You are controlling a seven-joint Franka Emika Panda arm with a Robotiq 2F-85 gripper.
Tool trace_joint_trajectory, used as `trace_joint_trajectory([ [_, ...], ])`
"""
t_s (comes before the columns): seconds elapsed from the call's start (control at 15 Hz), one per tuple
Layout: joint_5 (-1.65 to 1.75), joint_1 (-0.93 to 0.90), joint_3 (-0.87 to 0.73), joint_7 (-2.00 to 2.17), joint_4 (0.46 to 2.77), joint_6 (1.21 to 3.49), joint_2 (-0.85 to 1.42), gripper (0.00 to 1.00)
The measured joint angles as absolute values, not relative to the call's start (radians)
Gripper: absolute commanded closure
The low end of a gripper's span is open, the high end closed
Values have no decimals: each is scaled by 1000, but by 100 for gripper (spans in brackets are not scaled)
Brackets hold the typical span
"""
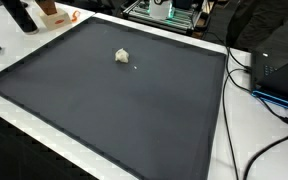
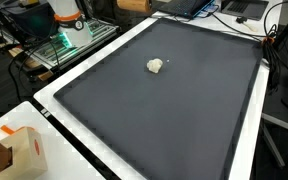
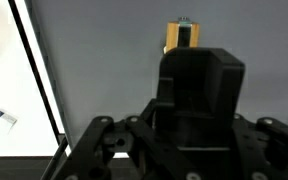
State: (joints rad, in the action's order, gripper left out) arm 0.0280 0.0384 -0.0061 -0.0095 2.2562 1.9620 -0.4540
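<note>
In an exterior view, the white lump (image 1: pixel 122 56) lies upper centre on the dark mat (image 1: pixel 104 110), untouched. In an exterior view, the white lump (image 2: pixel 156 66) sits just above frame centre. Wrist view: the gripper (image 3: pixel 202 80) fills the lower frame and its fingers are around a dark object. A yellow block (image 3: pixel 182 37) stands top centre. Recommended: align directly above the white lump before any descent.

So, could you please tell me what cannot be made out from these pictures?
The gripper: the wrist view shows its fingers around a dark object, but what that object is stays unclear.
The pale lump on the dark mat: too small in both exterior views to identify.
The yellow-and-black object: blurred in the wrist view, its lower part hidden behind the gripper.
</note>
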Motion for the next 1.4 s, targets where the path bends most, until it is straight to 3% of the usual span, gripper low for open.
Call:
trace_joint_trajectory([
  [0.8, 28, 38, -6, -9, 2256, 1962, -454, 51],
  [0.87, 28, 38, -6, -9, 2256, 1962, -454, 76],
  [1.4, -83, 41, -89, -41, 2269, 2013, -353, 76],
])
